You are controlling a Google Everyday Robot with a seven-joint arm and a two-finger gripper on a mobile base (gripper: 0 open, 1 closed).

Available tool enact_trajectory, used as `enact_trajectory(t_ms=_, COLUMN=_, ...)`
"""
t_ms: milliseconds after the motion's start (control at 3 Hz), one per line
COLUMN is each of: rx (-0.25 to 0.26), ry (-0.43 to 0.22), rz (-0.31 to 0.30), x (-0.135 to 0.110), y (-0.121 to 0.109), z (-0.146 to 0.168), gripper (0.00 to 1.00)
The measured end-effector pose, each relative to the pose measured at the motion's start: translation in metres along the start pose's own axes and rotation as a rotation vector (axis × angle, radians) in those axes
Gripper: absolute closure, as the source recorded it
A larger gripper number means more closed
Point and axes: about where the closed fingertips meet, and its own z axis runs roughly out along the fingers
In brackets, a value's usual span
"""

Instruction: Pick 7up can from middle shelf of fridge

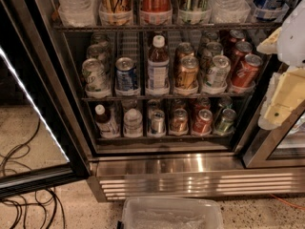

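Can't read a single word from here, honestly. The labels on the cans (186,71) along the middle shelf (162,98) of the fridge (162,165) are just colour smears, no brand or number. The claw (284,97) hangs at 3 o'clock by the fridge's right edge, with no legible markings on it.

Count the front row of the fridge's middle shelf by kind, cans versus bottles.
Aluminium drink cans: 5 (silvery-white green-marked can, blue can, gold-brown can, silver-green can, red can)
White-capped plastic bottle: 1
Total: 6
White end effector hangs at the right edge, level with the middle shelf.
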Motion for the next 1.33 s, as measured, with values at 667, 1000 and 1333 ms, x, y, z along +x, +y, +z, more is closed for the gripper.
enact_trajectory(t_ms=667, rx=0.052, ry=-0.033, rz=0.029, x=-0.011, y=-0.002, z=0.0, gripper=0.0)
enact_trajectory(t_ms=1000, rx=0.096, ry=-0.117, rz=0.047, x=-0.052, y=0.003, z=0.014, gripper=0.0)
enact_trajectory(t_ms=1333, rx=0.123, ry=-0.228, rz=0.062, x=-0.115, y=0.017, z=0.037, gripper=0.0)
